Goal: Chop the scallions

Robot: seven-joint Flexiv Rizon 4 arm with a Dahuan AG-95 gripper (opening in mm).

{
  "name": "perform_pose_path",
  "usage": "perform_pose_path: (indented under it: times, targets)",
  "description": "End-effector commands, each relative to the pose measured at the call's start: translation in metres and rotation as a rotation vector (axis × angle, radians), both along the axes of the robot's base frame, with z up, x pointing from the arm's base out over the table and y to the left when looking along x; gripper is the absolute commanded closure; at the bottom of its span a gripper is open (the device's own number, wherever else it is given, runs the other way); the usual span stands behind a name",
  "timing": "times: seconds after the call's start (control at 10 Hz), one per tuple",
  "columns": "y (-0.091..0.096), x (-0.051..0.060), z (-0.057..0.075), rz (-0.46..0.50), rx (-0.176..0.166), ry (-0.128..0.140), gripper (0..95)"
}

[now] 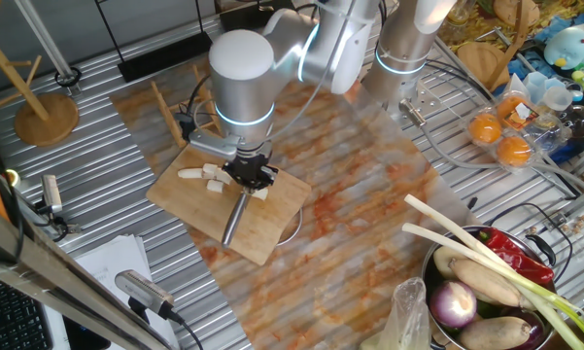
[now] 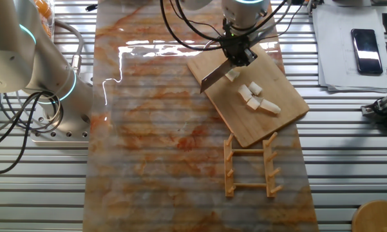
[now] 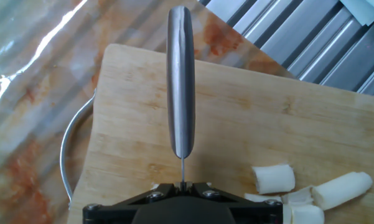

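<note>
Cream-white banana pieces on a tan wooden board (image 2: 280, 113); silver-grey knife (image 3: 180, 81); orange-marbled mat (image 2: 161, 161)

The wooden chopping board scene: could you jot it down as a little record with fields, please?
board: pale wooden chopping board on the marbled orange mat
tool: steel knife, edge down on the board
holder: black two-finger gripper, shut on the knife
food: pale cream-white banana chunks, several short pieces beside the blade
nearby: small wooden rack lying past the board
</note>
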State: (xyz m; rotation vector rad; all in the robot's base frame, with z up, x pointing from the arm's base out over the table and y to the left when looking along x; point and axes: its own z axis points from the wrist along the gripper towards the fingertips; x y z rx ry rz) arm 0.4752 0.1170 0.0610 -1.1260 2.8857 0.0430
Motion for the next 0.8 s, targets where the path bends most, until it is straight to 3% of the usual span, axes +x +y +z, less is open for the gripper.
perform_pose_path:
  times: [0.1, 0.5, 0.8]
  targets:
    - [0.0, -0.001, 0.003, 0.001, -0.005, 0.002, 95.0]
    - [0.005, -0.003, 0.001, -0.009, -0.014, 0.013, 95.0]
    - [0.007, -0.004, -0.005, -0.022, -0.024, 0.0, 95.0]
